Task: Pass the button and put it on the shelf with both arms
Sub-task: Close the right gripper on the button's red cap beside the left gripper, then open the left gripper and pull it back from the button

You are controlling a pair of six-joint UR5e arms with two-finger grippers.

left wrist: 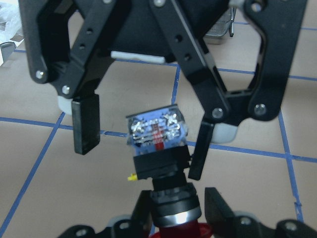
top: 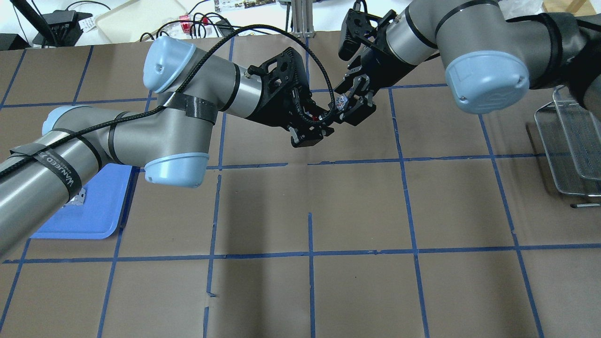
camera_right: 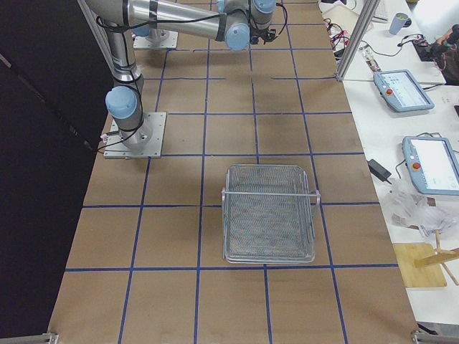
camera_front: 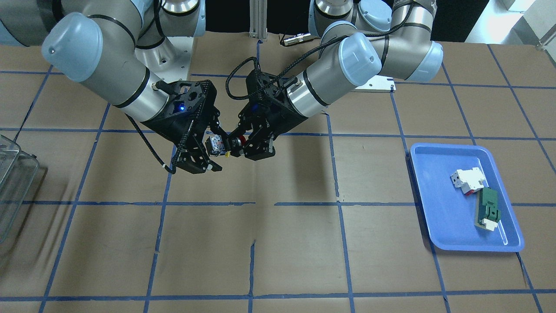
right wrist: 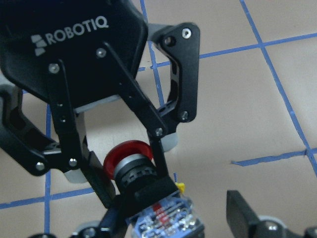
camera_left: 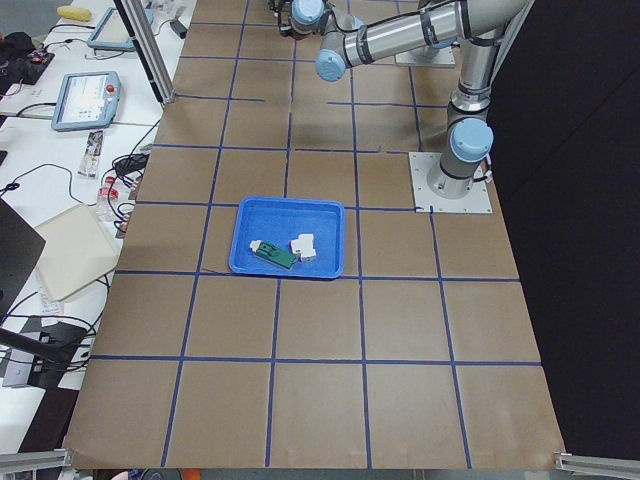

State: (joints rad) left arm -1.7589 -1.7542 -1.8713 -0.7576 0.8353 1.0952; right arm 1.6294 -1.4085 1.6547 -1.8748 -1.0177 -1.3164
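Note:
The button point(camera_front: 226, 145), with a red cap, black barrel and blue-clear block base, hangs in the air between both grippers above the table's middle back. My left gripper point(camera_front: 240, 143) is shut on its barrel near the red cap; the right wrist view shows the button point(right wrist: 133, 166) pinched between the left gripper's fingers point(right wrist: 161, 153). My right gripper point(camera_front: 215, 148) is open around the block base. In the left wrist view its fingers point(left wrist: 85, 124) flank the block point(left wrist: 157, 131): one is clearly apart, the other is close beside it. The overhead view shows the grippers tip to tip point(top: 335, 110).
A blue tray point(camera_front: 420, 153) on my left side holds a white-and-red block point(camera_front: 467, 179) and a flat green part point(camera_front: 488, 209). A wire mesh shelf basket point(camera_right: 269, 215) stands on my right side, also at the front view's left edge point(camera_front: 13, 174).

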